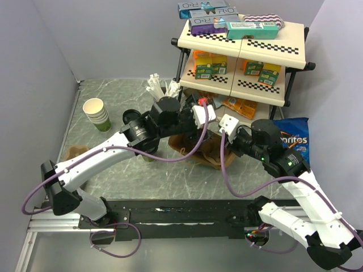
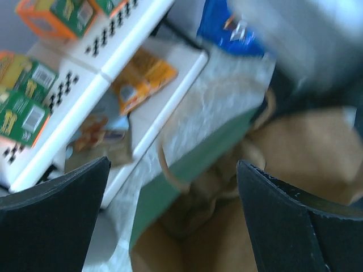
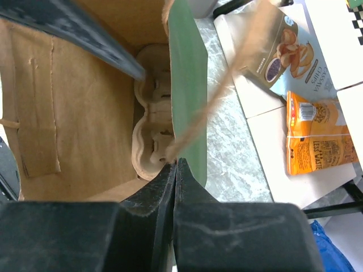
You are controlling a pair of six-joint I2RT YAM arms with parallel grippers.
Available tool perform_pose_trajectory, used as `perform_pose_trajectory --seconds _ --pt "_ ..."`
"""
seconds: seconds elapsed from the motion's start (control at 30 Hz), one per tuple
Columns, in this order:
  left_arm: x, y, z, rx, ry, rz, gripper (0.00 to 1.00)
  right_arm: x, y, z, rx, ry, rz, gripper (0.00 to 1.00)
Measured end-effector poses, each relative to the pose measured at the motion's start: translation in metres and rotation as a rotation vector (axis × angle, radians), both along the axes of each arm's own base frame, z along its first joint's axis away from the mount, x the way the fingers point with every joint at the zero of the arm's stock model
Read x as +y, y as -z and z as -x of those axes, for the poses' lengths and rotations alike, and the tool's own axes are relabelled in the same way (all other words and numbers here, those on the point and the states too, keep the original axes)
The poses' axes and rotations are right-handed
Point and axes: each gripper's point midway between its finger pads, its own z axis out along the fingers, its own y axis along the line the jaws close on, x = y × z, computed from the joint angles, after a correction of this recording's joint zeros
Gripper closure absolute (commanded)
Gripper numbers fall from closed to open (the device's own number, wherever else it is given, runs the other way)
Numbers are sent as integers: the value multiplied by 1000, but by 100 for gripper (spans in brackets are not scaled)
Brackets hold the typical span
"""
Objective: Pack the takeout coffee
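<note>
Presently the left gripper (image 2: pixel 173 165) is held wide open and empty over the paper bag (image 3: pixel 74 102). The right gripper (image 3: pixel 174 165) is clamped shut on its string handle (image 3: pixel 224 85). The lidded coffee cup (image 1: pixel 133 117) is seen standing on the table (image 1: pixel 170 184), left of the bag.

- 1 brown paper bag (image 3: pixel 74 113)
- 1 moulded pulp cup tray (image 3: pixel 148 136)
- 1 blue Doritos crisp bag (image 1: pixel 294 136)
- 1 white checker-edged shelf rack (image 1: pixel 266 54)
- 1 stack of cream paper cups (image 1: pixel 96 113)
</note>
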Motion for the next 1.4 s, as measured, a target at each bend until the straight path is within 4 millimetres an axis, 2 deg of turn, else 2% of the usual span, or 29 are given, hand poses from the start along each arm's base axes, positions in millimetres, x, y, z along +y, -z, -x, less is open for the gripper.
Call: perform_pose_trajectory --seconds 0.13,0.23,0.43,0.57,0.6,0.7,0.8,0.87,1.0,1.13,1.4 --pt "20 15 2 -14 -31 -73 1 0 0 0 -4 -7 6 100" --pt "38 7 5 -36 -43 -64 0 -1 0 0 -7 -11 10 100" --pt "98 -17 25 -127 -108 8 0 3 -3 7 -30 -82 23 100" --pt "113 -8 21 -76 -158 17 1 5 -7 11 -49 -123 36 100" --pt "116 -2 18 -51 -171 16 1 5 -8 11 -55 -134 39 100" --pt "117 32 13 34 -182 -32 1 7 -8 16 -66 -169 53 100" --pt "119 68 19 104 -172 -92 1 8 -7 27 -75 -210 69 100" --pt "120 83 22 135 -166 -121 1 8 -8 35 -81 -241 72 100" --pt "118 90 24 160 -156 -126 1 11 -5 60 -75 -327 80 100" --pt "116 91 21 166 -160 -120 1 15 4 77 -59 -405 105 100" --pt "115 94 9 165 -180 -116 1 22 19 96 -83 -536 150 100"
